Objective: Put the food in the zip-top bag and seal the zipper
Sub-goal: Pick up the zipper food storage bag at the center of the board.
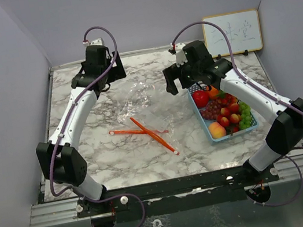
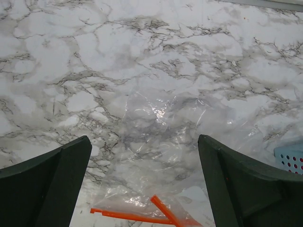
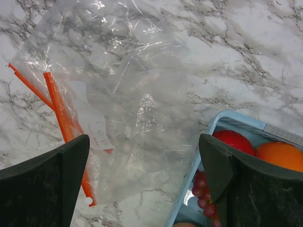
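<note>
whiteboard [image 1: 232,33] scribbles — unreadable, bag label [image 3: 97,131] print — too faint

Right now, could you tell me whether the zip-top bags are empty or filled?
Empty: the zip-top bags lie flat with only marble showing through them, and the food sits in the blue basket.

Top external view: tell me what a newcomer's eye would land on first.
The light-blue plastic mesh basket at the right of the white marble table, heaped with bright toy produce such as a round red tomato and green grape bunch, grabs attention first. Next come two overlapping crumpled clear zip-top bags mid-table, their orange zipper strips crossed. The left gripper and right gripper hang open above them.
</note>
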